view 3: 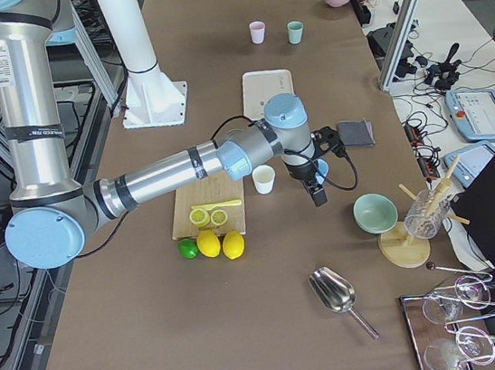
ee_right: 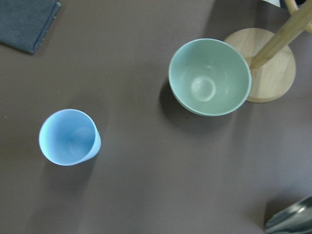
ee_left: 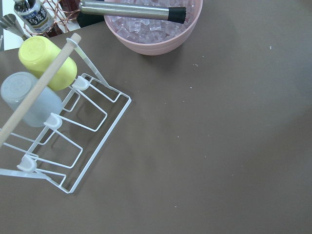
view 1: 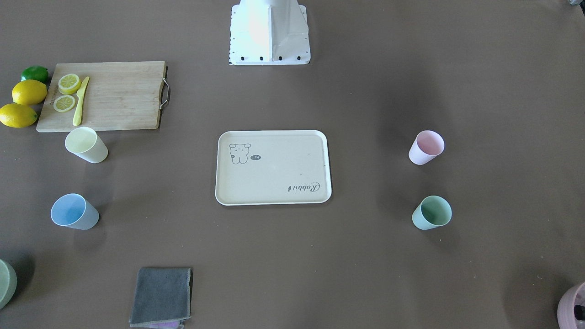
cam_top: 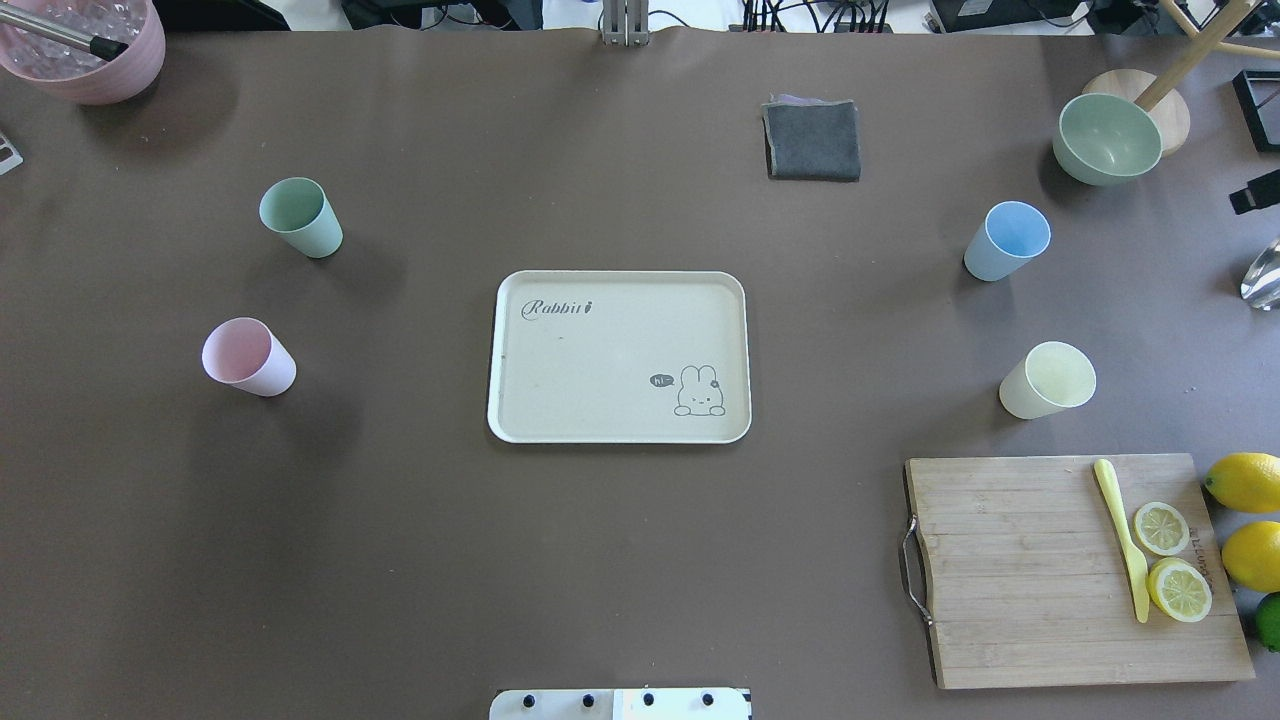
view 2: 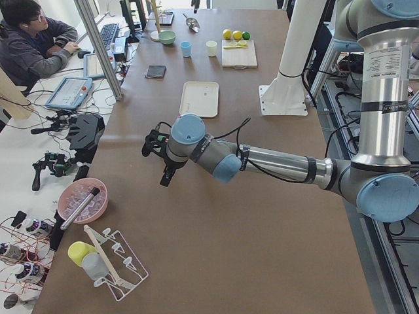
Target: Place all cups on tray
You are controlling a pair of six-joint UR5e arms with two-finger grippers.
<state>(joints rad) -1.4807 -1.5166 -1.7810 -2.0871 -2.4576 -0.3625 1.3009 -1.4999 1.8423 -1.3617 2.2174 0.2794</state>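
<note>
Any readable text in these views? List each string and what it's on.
"Rabbit": script on the tray.
"hi": tiny bubble by the tray's cartoon, barely legible.
Stamp on the cutting board edge: too small to read.
Label on the bottle, left wrist view: blurred, unreadable.
Sticker on the left arm: too small to read.

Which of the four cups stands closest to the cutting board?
The white cup, just off the edge of the cutting board. The blue cup stands farther off; the pink cup and green cup are across the tray.
</note>
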